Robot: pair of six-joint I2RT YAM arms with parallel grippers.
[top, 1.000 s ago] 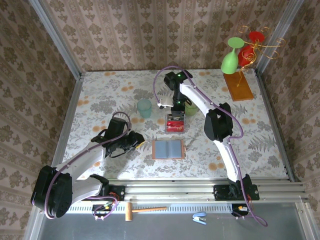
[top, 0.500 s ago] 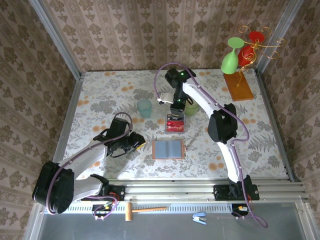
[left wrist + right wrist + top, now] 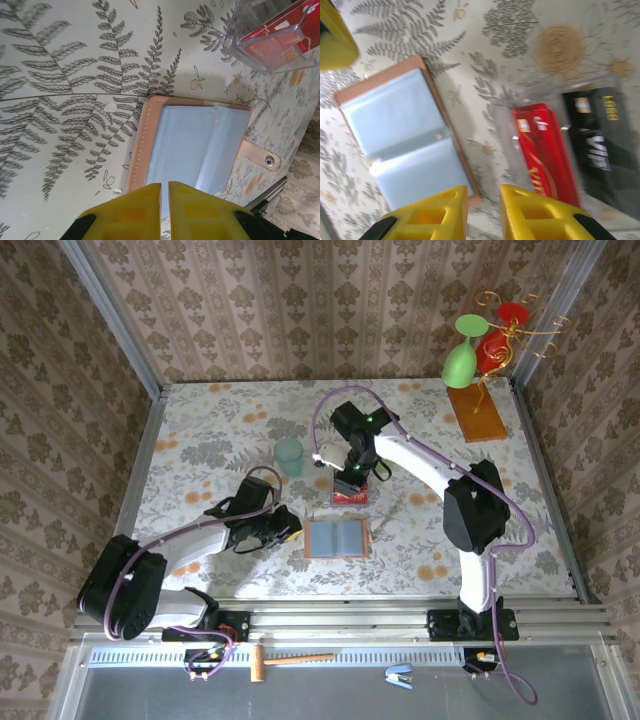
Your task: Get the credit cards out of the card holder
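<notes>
Two arms are working over the flowered table (image 3: 200, 440), the left arm (image 3: 190, 550) stretching low from the near left, the right arm (image 3: 440, 465) bending in from the right. The card holder (image 3: 337, 538) is lying open and flat near the table's middle front, grey-blue pockets facing up, its long axis running left to right from above and its fold crossing near to far. The clear tray (image 3: 350, 498) just behind it is sitting mostly hidden under the right gripper (image 3: 347, 483), only a red sliver peeking out. In the left wrist view that tray is being cut off by the top right corner of the frame. The left gripper (image 3: 293, 533) has slid in since a second ago and is now hovering right at the holder's left edge, its yellow fingers (image 3: 135, 210) pinched almost together on nothing. The right gripper has swung forward from behind the tray to over it, jaws narrowly parted, nothing between them. The credit cards (image 3: 540, 150) are resting in the tray, one red beside one black, blurred in the right wrist view, their long sides roughly following the holder's long axis. The holder's small snap tab (image 3: 257, 155) is sticking out flat from one short edge.
</notes>
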